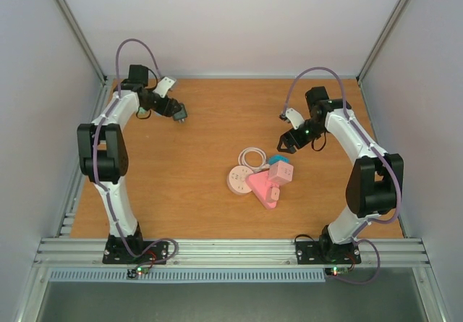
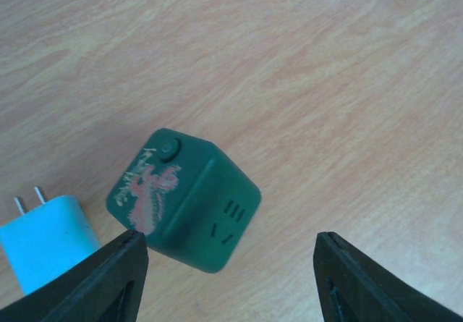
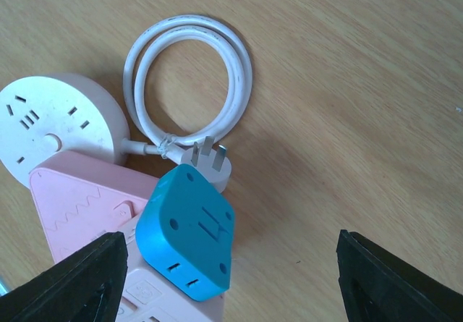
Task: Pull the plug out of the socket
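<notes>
A blue plug block (image 3: 187, 235) sits plugged into the pink triangular power strip (image 3: 79, 206); both also show at the table's middle in the top view, the plug (image 1: 277, 160) behind the strip (image 1: 262, 188). My right gripper (image 3: 231, 239) is open and empty, above the blue plug, its fingers (image 3: 79, 282) wide on either side; in the top view it (image 1: 283, 142) hovers just behind the cluster. My left gripper (image 2: 230, 239) is open and empty over a dark green cube socket (image 2: 184, 199), with a loose light-blue plug (image 2: 47, 239) beside the cube. In the top view it (image 1: 181, 112) is at the back left.
A white round socket (image 3: 51, 123) with its coiled white cable (image 3: 188, 76) and white plug (image 3: 211, 164) lies touching the pink strip. A pink cube socket (image 1: 280, 174) sits on the strip. The wooden table (image 1: 195, 213) has side walls and a metal rail at the front.
</notes>
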